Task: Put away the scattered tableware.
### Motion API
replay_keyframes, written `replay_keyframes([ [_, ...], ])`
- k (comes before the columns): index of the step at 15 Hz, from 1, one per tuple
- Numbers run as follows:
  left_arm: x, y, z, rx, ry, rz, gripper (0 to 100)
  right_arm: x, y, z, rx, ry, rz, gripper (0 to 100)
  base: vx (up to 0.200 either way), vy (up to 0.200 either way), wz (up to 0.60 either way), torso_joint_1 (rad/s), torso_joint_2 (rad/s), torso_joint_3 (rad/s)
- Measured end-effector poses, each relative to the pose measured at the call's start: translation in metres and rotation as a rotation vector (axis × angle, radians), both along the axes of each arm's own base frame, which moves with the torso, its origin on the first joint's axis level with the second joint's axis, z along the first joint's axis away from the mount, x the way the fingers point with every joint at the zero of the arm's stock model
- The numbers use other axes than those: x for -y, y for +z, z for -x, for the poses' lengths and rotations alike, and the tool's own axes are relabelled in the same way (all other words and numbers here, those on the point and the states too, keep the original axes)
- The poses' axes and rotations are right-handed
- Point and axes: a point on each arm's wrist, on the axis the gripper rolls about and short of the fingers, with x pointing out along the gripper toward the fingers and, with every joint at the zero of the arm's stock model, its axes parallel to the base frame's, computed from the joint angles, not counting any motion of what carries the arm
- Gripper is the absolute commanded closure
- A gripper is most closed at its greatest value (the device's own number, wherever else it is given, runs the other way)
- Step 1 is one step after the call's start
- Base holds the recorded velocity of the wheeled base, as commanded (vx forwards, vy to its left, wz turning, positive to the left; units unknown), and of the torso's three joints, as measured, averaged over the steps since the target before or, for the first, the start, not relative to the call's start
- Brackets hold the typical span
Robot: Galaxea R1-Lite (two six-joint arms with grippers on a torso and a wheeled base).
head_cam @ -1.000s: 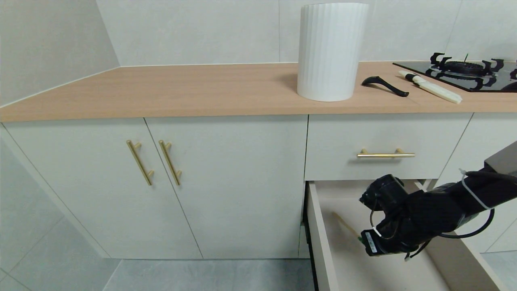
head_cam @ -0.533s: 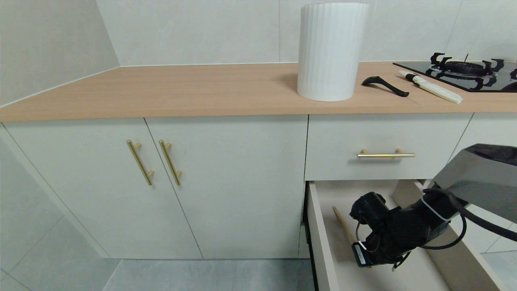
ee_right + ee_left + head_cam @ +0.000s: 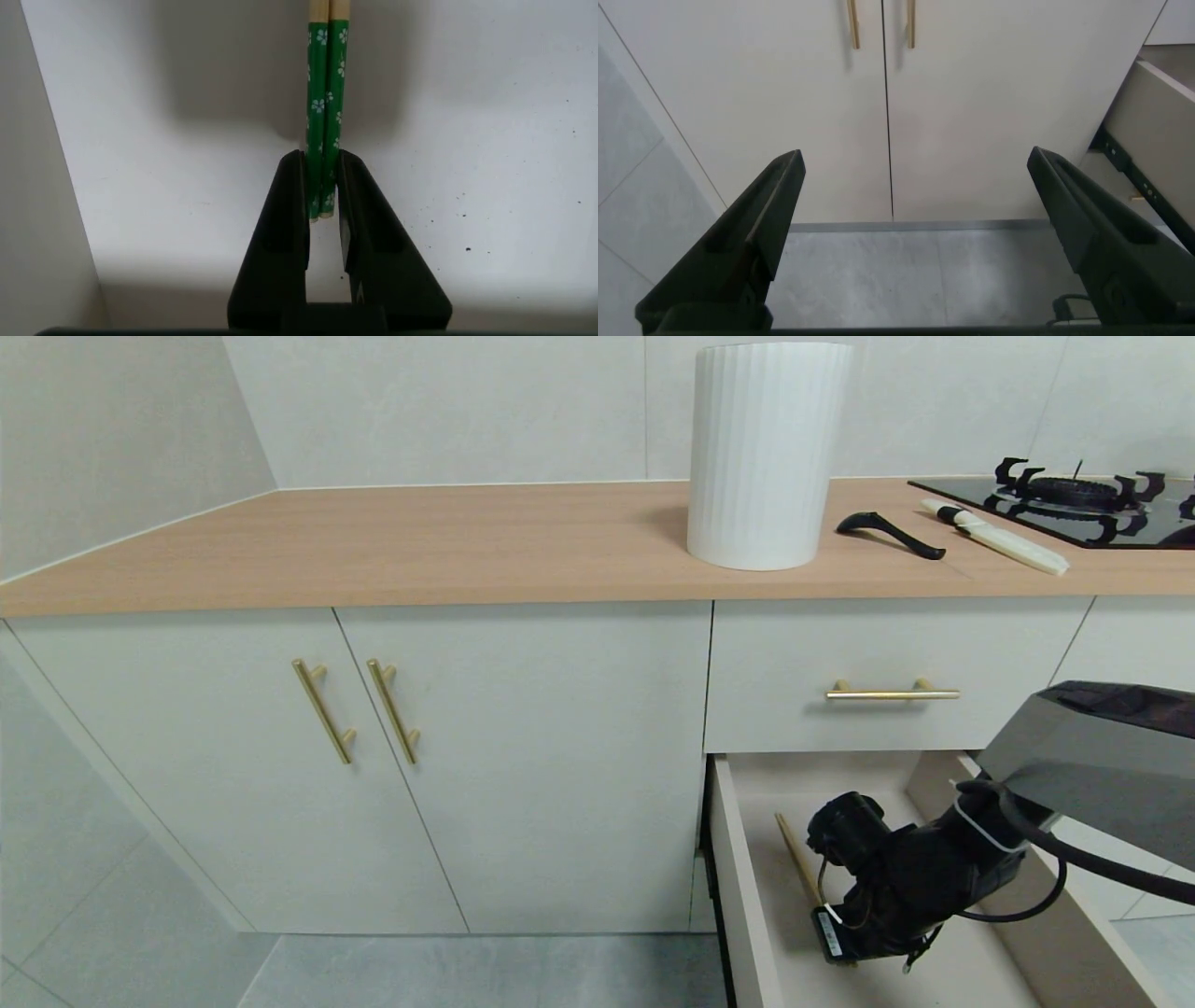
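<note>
A pair of wooden chopsticks (image 3: 327,93) with green flowered ends is clamped between the fingers of my right gripper (image 3: 323,166), just above the pale floor of the open drawer (image 3: 742,887). From the head view, the right gripper (image 3: 837,926) is low inside the drawer near its left wall, and the chopsticks (image 3: 798,863) slant toward the drawer's back. On the counter lie a black spoon (image 3: 887,534) and a white knife (image 3: 994,543). My left gripper (image 3: 915,161) is open and empty, facing the cabinet doors and floor.
A tall white ribbed container (image 3: 764,453) stands on the wooden counter (image 3: 420,546). A gas stove (image 3: 1074,499) sits at the far right. A shut drawer with a gold handle (image 3: 892,693) is above the open one. Two cabinet doors (image 3: 373,756) are to the left.
My right gripper has gone down, deeper into the open drawer, taking the chopsticks with it. The counter items have not moved.
</note>
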Motion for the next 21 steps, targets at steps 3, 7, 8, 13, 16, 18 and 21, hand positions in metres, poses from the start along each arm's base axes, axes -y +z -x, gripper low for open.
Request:
replay_keyframes([
  [3, 0.0, 0.0, 0.0, 0.0, 0.0, 0.0, 0, 0.0, -0.001, 0.0, -0.002, -0.001, 0.001, 0, 0.0, 0.0, 0.0, 0.0, 0.0, 0.0],
  [7, 0.0, 0.0, 0.0, 0.0, 0.0, 0.0, 0, 0.0, 0.0, 0.0, 0.0, 0.0, 0.0, 0, 0.0, 0.0, 0.0, 0.0, 0.0, 0.0],
  [8, 0.0, 0.0, 0.0, 0.0, 0.0, -0.001, 0, 0.0, 0.001, 0.0, 0.001, 0.0, -0.001, 0, 0.0, 0.0, 0.0, 0.0, 0.0, 0.0],
  [13, 0.0, 0.0, 0.0, 0.0, 0.001, 0.0, 0, 0.004, 0.034, 0.003, 0.078, -0.016, -0.04, 0, 0.0, 0.0, 0.0, 0.0, 0.0, 0.0],
  [16, 0.0, 0.0, 0.0, 0.0, 0.0, 0.0, 0, 0.015, 0.067, 0.01, 0.155, -0.033, -0.07, 0, 0.0, 0.0, 0.0, 0.0, 0.0, 0.0],
  [18, 0.0, 0.0, 0.0, 0.0, 0.0, 0.0, 0, 0.025, 0.102, 0.017, 0.258, -0.037, -0.099, 0, 0.0, 0.0, 0.0, 0.0, 0.0, 0.0],
  [21, 0.0, 0.0, 0.0, 0.0, 0.001, 0.0, 0, 0.045, 0.147, 0.031, 0.4, -0.044, -0.12, 0, 0.0, 0.0, 0.0, 0.0, 0.0, 0.0],
])
